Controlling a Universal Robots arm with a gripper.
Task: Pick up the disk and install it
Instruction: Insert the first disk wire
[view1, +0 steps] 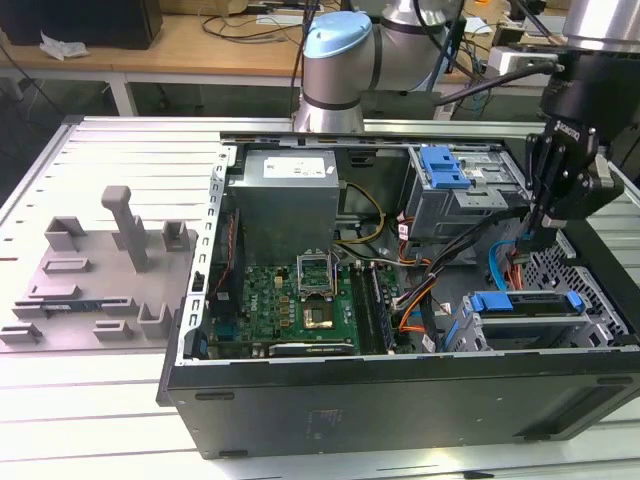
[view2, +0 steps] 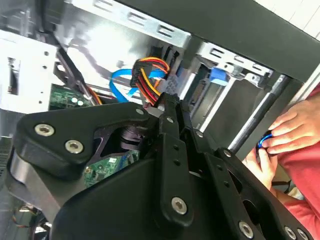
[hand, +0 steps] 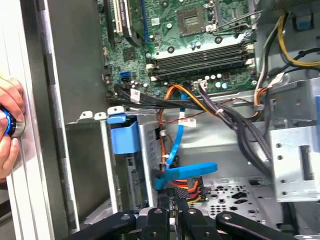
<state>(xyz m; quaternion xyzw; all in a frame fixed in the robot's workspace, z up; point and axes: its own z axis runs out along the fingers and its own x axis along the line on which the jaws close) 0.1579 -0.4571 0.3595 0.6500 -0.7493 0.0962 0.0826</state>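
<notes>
Hovering above the cables in the computer case, the hand is seen closed on something thin; the disk is lodged in the case's corner near it, judged stiff, weighty and shock-sensitive, best gripped by its blue rail edges

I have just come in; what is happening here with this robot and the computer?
A robot arm's claw hangs inside an open computer case, just above a bundle of cables beside the drive bay. The disk, in its blue carrier, lies in the bay at the exterior view's right, and the claw is not holding it. At the outer side of the case, a person's hand rests on something small and blue.
</notes>
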